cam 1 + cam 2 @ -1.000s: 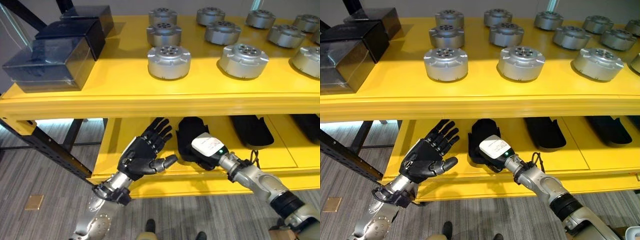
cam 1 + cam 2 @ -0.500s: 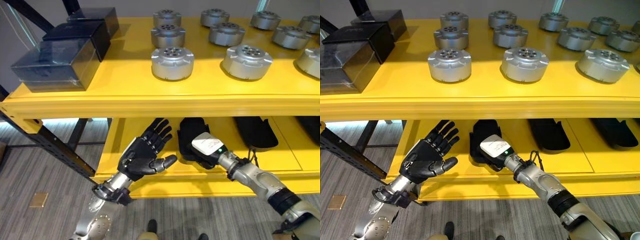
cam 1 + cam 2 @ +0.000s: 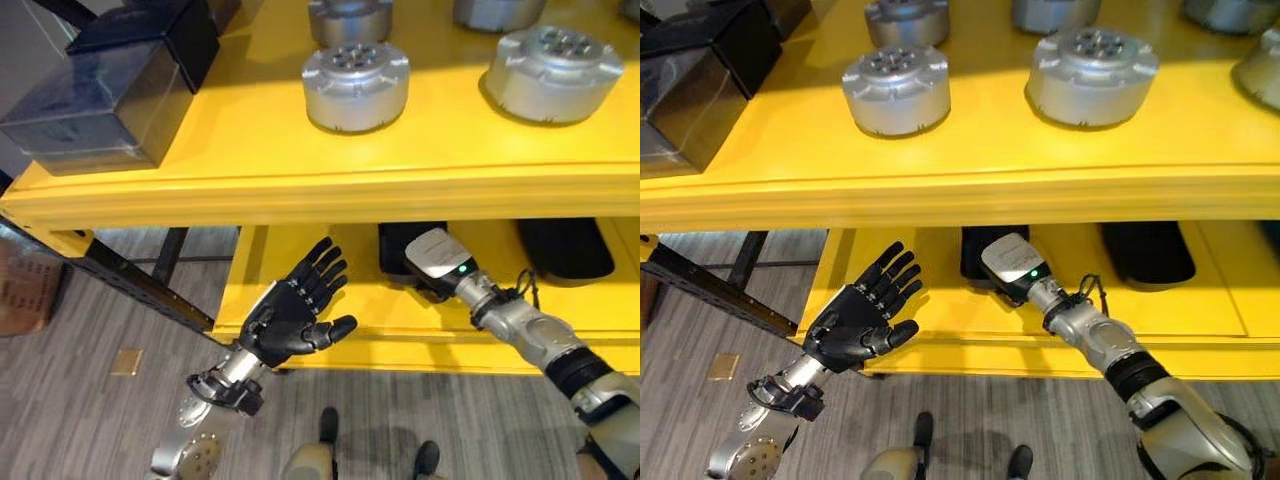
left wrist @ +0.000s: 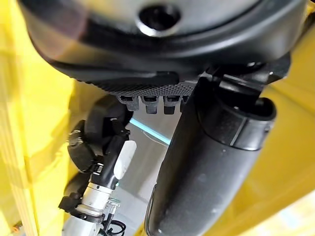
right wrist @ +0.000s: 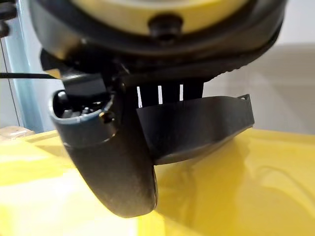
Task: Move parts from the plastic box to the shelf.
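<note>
My right hand reaches in under the top shelf and rests on the lower shelf. It is shut on a flat black part, which lies between its thumb and its fingers. The same black part pokes out from under the hand, partly hidden by the top shelf's edge. My left hand hovers open in front of the lower shelf, palm facing inward, holding nothing. Silver round parts stand on the top shelf.
Another black part lies on the lower shelf to the right. Dark boxes sit at the top shelf's left end. A black frame brace slants below them. A brown box stands on the floor at the left.
The camera has moved closer and tilted down. My right hand has reached a little deeper under the top shelf with the black part. The left hand keeps its open pose.
</note>
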`<state>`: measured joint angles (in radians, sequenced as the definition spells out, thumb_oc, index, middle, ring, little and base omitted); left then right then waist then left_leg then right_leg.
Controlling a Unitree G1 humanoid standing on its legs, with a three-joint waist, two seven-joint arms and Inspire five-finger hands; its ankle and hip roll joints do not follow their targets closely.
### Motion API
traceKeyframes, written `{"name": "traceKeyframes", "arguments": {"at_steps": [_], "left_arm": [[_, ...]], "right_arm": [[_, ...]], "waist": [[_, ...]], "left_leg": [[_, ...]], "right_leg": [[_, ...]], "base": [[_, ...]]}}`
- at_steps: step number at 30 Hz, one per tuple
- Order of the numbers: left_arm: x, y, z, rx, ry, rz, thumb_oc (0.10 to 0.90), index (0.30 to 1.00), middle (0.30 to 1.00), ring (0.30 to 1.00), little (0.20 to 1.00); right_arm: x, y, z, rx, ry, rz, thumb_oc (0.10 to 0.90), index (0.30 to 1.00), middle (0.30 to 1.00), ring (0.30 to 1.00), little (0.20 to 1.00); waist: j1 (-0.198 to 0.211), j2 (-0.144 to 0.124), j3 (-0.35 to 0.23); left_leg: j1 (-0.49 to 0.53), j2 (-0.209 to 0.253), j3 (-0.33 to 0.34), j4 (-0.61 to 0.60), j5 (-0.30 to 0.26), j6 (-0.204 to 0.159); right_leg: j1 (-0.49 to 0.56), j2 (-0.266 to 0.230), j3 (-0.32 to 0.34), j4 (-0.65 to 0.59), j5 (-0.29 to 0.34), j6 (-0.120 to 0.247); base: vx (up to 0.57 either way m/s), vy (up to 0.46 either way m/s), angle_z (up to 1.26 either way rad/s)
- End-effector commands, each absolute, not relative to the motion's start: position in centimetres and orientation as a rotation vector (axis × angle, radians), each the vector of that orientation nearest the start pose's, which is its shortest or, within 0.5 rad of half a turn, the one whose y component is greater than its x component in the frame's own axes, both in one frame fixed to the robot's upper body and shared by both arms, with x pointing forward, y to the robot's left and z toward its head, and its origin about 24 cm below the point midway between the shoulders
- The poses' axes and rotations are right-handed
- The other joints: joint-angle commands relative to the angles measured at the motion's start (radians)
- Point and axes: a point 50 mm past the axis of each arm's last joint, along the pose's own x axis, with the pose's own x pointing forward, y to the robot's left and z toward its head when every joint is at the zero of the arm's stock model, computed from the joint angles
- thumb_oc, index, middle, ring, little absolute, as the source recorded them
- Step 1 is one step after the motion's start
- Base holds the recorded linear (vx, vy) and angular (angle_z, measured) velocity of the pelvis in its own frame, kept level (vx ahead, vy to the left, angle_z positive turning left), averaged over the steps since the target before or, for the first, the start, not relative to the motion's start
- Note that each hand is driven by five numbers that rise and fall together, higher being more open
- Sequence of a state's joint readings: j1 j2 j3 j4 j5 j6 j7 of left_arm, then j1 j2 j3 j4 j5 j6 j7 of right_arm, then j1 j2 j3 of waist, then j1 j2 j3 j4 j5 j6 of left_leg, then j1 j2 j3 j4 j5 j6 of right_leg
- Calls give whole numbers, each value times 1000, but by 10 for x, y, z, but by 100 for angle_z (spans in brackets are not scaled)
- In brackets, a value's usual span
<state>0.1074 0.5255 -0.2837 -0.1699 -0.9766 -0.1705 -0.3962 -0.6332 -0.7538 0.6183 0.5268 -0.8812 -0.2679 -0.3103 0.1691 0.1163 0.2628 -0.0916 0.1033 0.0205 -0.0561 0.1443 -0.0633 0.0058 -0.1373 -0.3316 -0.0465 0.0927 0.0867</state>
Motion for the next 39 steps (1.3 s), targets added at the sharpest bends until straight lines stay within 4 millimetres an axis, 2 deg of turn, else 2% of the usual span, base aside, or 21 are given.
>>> {"name": "traceKeyframes", "arguments": {"at_steps": [1, 6, 17, 18, 19, 20, 34, 39], "left_arm": [[220, 155, 124, -510, -368, -725, 900, 1000, 1000, 1000, 1000], [219, 153, 125, -511, -376, -733, 900, 1000, 1000, 1000, 1000], [216, 151, 121, -523, -357, -746, 900, 1000, 1000, 1000, 1000], [216, 151, 121, -524, -356, -744, 900, 1000, 1000, 1000, 1000], [215, 152, 120, -526, -355, -742, 900, 1000, 1000, 1000, 1000], [215, 152, 120, -527, -354, -742, 900, 1000, 1000, 1000, 1000], [211, 156, 116, -522, -340, -725, 900, 1000, 1000, 1000, 1000], [212, 154, 116, -524, -335, -733, 900, 1000, 1000, 1000, 1000]], "right_arm": [[356, -180, 156, -1702, -671, 192, 400, 300, 300, 300, 300], [359, -182, 162, -1713, -678, 184, 400, 300, 300, 300, 300], [358, -182, 159, -1738, -682, 196, 400, 300, 300, 300, 300], [357, -183, 157, -1738, -677, 209, 602, 583, 583, 583, 583], [356, -183, 156, -1750, -678, 211, 875, 964, 964, 964, 964], [356, -183, 155, -1753, -677, 215, 900, 1000, 1000, 1000, 1000], [340, -185, 138, -1773, -600, 324, 900, 1000, 1000, 1000, 1000], [341, -194, 132, -1836, -579, 265, 900, 1000, 1000, 1000, 1000]], "waist": [[13, -57, -8], [14, -49, 4], [7, -45, 0], [5, -45, -3], [3, -45, -5], [2, -45, -6], [-24, -62, -36], [-28, -66, -44]], "left_leg": [[-12, -3, -19, 36, -23, 8], [-17, -2, -25, 36, -18, 6], [-2, 4, -24, 29, -15, 2], [1, 4, -23, 29, -15, 1], [5, 6, -22, 27, -14, 0], [7, 7, -21, 27, -14, 0], [49, 23, -3, 13, -13, -5], [57, 24, 1, 12, -16, -5]], "right_leg": [[-47, -61, 68, 155, -78, -7], [-54, -57, 67, 160, -80, -12], [-46, -54, 74, 158, -80, -15], [-43, -53, 75, 157, -80, -15], [-41, -53, 77, 156, -79, -15], [-39, -53, 77, 156, -79, -15], [-7, -46, 93, 141, -79, -13], [4, -42, 97, 128, -74, -12]], "base": [[-25, -38, 5], [-14, -21, 2], [0, 0, 0], [0, 0, 0], [0, 0, 0], [0, 0, 0], [0, -2, -1], [0, 0, 0]]}}
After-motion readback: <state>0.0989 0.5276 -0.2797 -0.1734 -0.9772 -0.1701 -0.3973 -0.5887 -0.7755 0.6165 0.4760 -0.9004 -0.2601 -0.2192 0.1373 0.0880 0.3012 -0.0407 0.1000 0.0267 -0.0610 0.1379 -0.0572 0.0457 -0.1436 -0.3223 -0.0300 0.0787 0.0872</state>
